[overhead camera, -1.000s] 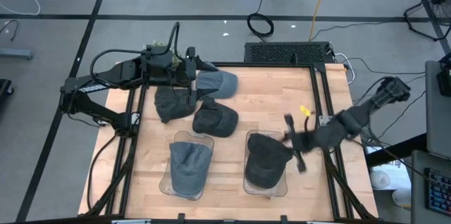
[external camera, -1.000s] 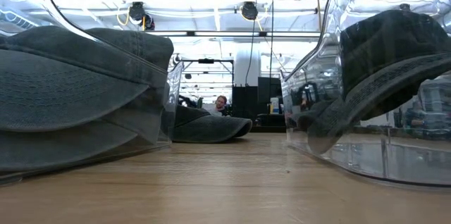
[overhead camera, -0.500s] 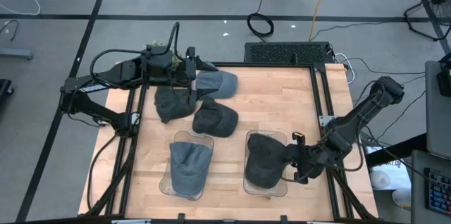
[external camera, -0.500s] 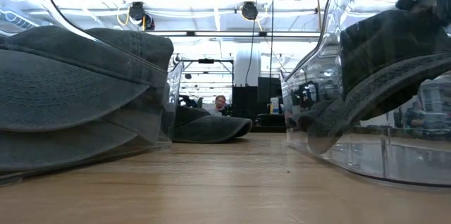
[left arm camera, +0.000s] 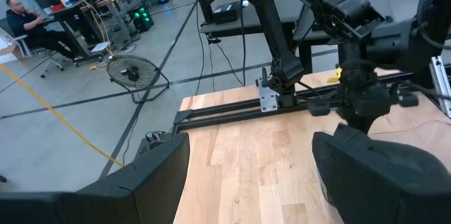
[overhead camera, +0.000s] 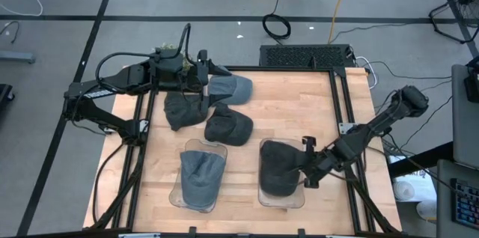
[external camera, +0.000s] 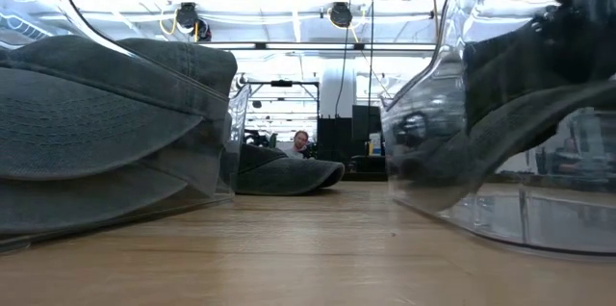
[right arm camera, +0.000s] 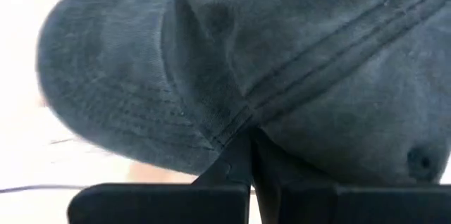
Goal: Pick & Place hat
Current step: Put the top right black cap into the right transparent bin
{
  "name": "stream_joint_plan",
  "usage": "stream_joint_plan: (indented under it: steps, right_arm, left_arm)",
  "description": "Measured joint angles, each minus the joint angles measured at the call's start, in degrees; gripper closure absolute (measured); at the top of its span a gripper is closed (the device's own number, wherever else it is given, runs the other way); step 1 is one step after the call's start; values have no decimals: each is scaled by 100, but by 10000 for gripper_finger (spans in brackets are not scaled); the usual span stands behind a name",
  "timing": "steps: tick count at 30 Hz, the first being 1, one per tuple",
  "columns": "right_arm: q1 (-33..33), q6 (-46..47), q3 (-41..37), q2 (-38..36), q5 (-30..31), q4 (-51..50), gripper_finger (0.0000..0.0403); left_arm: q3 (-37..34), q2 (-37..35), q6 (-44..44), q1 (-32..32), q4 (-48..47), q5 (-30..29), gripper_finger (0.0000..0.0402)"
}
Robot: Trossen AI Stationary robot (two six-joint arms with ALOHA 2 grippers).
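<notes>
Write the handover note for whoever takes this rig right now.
Right gripper: shut, at the side of the dark cap in the right clear tray.
Left gripper: open, over the far-left pile, holding nothing.
Done: grey-blue cap sits in the left clear tray; dark cap in the right tray.
Left: three loose caps, light blue-grey, two dark.

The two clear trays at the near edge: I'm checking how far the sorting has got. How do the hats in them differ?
The hat in the left tray is a lighter blue-grey; the hat in the right tray is dark charcoal. No gripper is near the left one, while the right gripper is shut against the right one's edge. The left gripper waits open by the loose hats. Both are caps lying in clear trays.
</notes>
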Motion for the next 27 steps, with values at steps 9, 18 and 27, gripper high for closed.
stream_joint_plan:
  steps: [9, 18, 27]
  right_arm:
    - [-454, -472, 0, 560, -952, 66, 403]
    - [-614, -484, 74, 412, -1294, -57, 403]
    - [-579, -397, 138, -246, -1282, 171, 403]
  left_arm:
    - [0, 0, 16, -2, 2, 1, 96]
    - [0, 0, 24, 0, 2, 2, 96]
    - [0, 0, 27, -2, 2, 2, 96]
